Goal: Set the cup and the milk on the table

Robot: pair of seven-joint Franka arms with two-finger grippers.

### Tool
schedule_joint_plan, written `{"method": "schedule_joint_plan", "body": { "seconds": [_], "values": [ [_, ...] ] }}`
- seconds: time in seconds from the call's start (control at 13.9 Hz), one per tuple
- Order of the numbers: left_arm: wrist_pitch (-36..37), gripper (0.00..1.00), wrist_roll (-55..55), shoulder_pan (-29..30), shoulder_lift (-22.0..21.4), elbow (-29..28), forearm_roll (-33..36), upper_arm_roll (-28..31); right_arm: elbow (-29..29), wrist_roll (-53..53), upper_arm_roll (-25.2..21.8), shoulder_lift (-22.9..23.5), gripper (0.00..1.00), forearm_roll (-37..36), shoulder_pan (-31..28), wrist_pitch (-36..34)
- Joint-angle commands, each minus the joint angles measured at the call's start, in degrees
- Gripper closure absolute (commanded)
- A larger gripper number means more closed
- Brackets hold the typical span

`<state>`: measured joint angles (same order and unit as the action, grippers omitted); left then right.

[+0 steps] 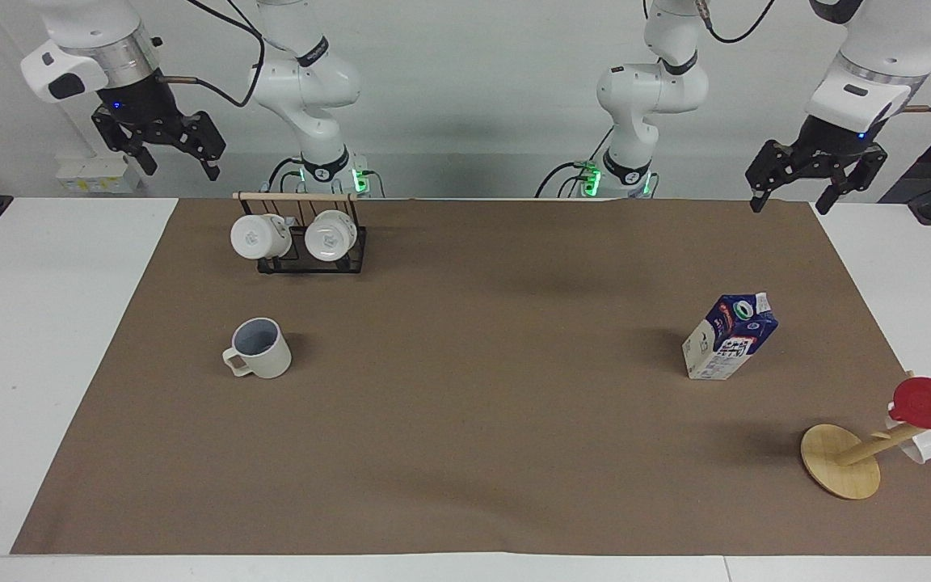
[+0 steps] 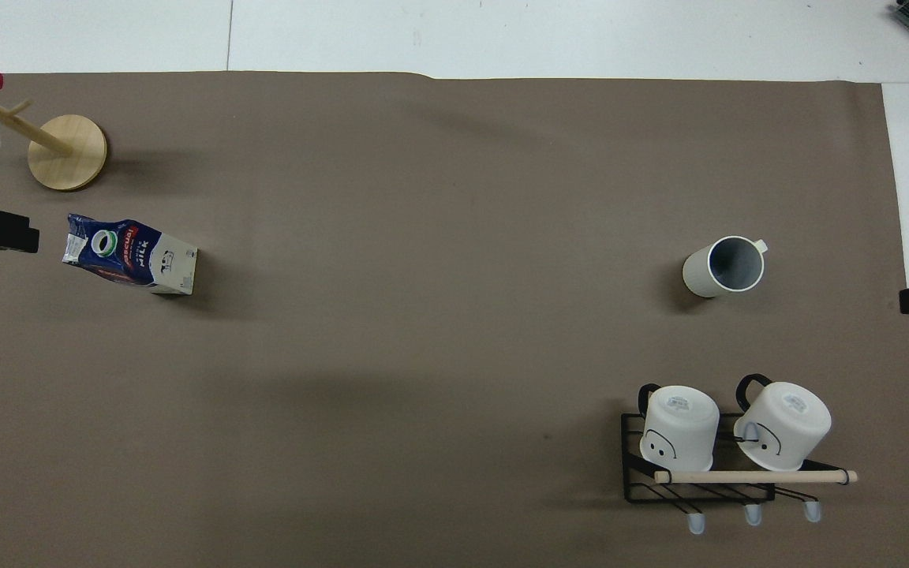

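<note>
The cup [image 1: 259, 347] and milk [image 1: 729, 336] stood upright on the bench's [image 1: 29, 323] brown mat [image 1: 473, 404], the cup toward the right arm's end, the milk toward the left's. Both hands hung raised with fingers spread and empty: right hand [image 1: 165, 150] over its bench end, left hand [image 1: 815, 179] over its end of the mat.

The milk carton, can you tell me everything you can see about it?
The milk carton is small, with a folded gable top. Its upper part is dark blue with a round white cap; its lower part is white with printed text. It looks like coated cardboard. It stands upright on the brown mat, toward the left arm's end of the table, a bit nearer the robots than the wooden cup stand. Nothing else touches it, and no end effector is near it.
</note>
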<state>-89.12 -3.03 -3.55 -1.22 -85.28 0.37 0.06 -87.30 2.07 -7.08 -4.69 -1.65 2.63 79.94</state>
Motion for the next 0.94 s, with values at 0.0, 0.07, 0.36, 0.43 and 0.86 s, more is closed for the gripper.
{"method": "schedule_joint_plan", "body": {
  "seconds": [0.0,0.07,0.36,0.43,0.86],
  "values": [
    [0.44,0.00,-0.13,0.12,-1.59,-1.64,-0.80,0.11,-3.13,1.00,0.31,-1.98,0.00,0.59,-0.18,1.00],
    [0.44,0.00,-0.05,0.04,-1.59,-1.64,-0.80,0.02,-4.62,1.44,0.49,-2.51,0.00,0.25,0.26,5.01],
    [0.35,0.00,-0.05,0.04,-1.59,-1.64,-0.80,0.02,-12.08,1.71,0.93,-1.37,0.00,0.68,1.67,15.13],
    [0.35,0.00,-0.13,0.04,-1.59,-1.64,-0.80,0.02,-14.19,1.80,1.02,-1.28,0.00,0.68,2.45,18.12],
    [0.27,0.00,0.04,-0.05,-1.59,-1.64,-0.80,0.02,-22.11,3.82,1.02,4.33,0.00,0.60,6.59,31.04]
  ]
}}
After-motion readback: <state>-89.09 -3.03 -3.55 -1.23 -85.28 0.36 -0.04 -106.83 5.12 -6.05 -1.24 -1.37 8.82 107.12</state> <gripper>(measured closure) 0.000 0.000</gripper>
